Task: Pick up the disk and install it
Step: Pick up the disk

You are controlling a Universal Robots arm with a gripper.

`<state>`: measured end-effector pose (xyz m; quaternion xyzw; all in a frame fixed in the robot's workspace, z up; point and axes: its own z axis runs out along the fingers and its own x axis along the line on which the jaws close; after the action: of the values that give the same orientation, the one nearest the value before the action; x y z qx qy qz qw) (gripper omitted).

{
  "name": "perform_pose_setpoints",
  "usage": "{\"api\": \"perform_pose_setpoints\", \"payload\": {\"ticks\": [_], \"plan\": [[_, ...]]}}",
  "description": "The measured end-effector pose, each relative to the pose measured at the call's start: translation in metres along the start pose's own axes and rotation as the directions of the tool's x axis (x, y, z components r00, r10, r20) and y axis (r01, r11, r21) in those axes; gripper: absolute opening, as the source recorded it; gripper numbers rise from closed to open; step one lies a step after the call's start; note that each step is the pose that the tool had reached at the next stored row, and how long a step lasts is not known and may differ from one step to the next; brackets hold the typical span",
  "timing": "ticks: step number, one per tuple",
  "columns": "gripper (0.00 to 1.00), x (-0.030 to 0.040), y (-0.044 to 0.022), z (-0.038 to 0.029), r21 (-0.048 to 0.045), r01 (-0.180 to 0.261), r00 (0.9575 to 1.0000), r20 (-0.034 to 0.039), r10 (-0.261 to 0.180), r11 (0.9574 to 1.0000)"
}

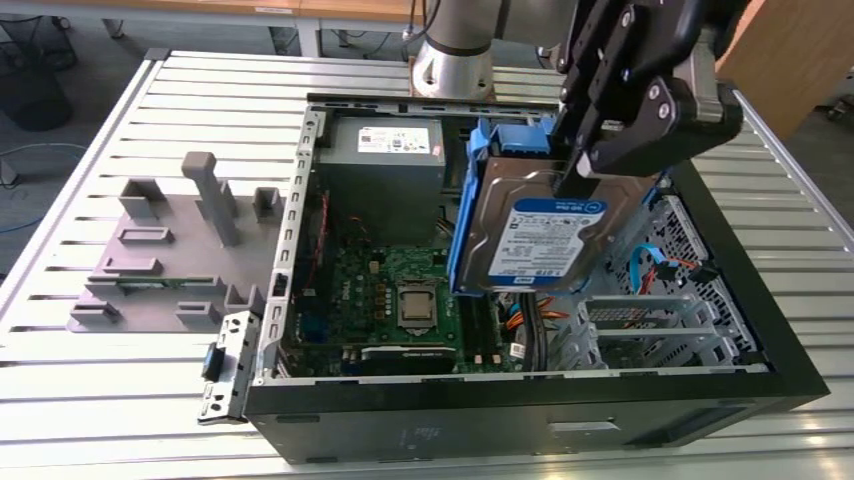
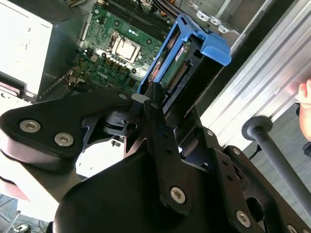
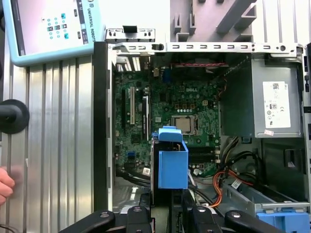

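Disk (image 1: 541,245) clamped in gripper (image 1: 583,180), above case (image 1: 534,405), upper edge hidden

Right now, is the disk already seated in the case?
No, the gripper is clamped on the disk and holds it raised above the open case, over the motherboard.

The tool (image 1: 583,178) (jaws clamped on the disk (image 1: 554,240)) hangs tilted from the arm (image 1: 461,50).

Exterior view angled down on computer case (image 1: 534,420), both wrist views close above, apparently sharing motherboard (image 2: 104,29) (image 3: 165,104).
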<state>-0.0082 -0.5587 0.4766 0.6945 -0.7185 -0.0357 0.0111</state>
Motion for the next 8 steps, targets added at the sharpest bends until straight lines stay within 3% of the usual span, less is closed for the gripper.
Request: {"api": "perform_pose_setpoints", "payload": {"ticks": [4,8], "plan": [[0.35,0.0079,-0.0006,-0.0003,0.0000,0.000,1.0000,-0.0002,0.000,1.0000],[0.35,0.0092,-0.0030,-0.0004,0.0000,0.000,1.0000,-0.0010,0.000,1.0000]]}}
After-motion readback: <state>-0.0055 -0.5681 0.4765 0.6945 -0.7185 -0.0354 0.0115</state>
